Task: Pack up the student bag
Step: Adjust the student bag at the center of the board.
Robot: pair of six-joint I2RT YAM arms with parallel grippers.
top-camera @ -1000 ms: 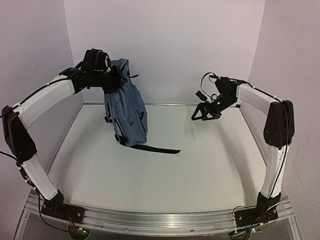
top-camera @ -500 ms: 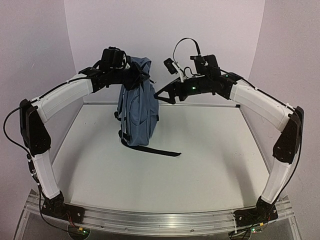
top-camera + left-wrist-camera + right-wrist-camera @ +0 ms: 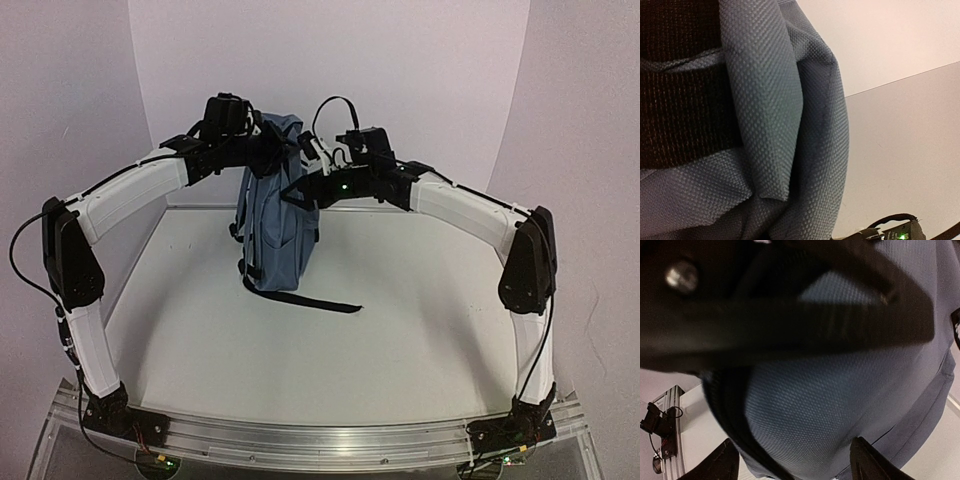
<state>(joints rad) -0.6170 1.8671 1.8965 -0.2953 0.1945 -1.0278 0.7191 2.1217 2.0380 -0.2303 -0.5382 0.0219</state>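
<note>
The student bag (image 3: 275, 225), slate-blue with black straps, stands upright at the back left of the table. My left gripper (image 3: 272, 152) is at the bag's top. In the left wrist view the bag's fabric (image 3: 765, 125) fills the left and middle of the frame and hides the fingers. My right gripper (image 3: 298, 190) is against the bag's upper right side. The right wrist view has the bag (image 3: 830, 390) bulging between the two fingertips (image 3: 722, 462), which stand apart. Whether they pinch the fabric does not show.
A black strap (image 3: 320, 300) trails from the bag's foot across the white table (image 3: 400, 330) toward the middle. Pale walls close in the back and both sides. The right arm, with a green light (image 3: 899, 233), shows low in the left wrist view.
The right arm swung in from the right side to the bag's upper right, its jaws narrowing. The left arm shifted the bag slightly rightward a second ago, then held still.
</note>
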